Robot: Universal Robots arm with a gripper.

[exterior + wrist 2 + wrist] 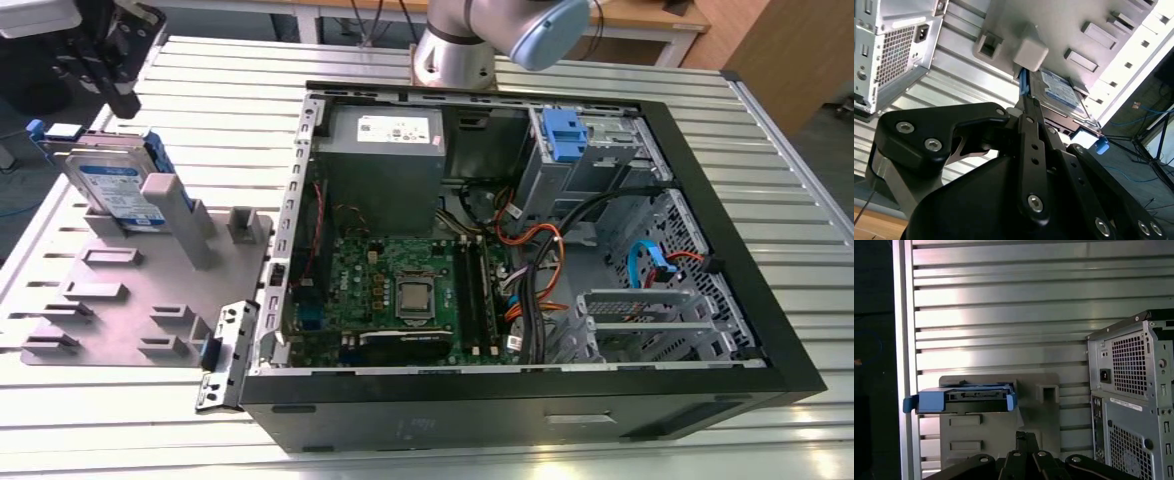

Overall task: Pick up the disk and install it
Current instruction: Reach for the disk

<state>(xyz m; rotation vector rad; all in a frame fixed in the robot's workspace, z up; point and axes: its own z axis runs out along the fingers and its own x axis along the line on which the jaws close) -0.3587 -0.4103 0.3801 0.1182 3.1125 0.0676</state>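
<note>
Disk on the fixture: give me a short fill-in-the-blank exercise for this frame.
1. The disk stands on its ___ in the grey fixture plate.
2. Its plastic side rails are ___.
3. The fixture plate lies on the exterior view's ___ of the open computer case.
Missing words: edge; blue; left.

— What are we looking at underneath it all?
— We see a ribbed metal table (120,420), its slats catching bright light in bands.
— And behind it?
— We make out a wooden desk (641,20) along the far edge, and a wooden cabinet (787,60) at the exterior view's right.
— And lower down?
— In the second wrist view we find a dark floor (1149,185), blue cables (1154,107) trailing over it, and black stand legs (1144,145).
</note>
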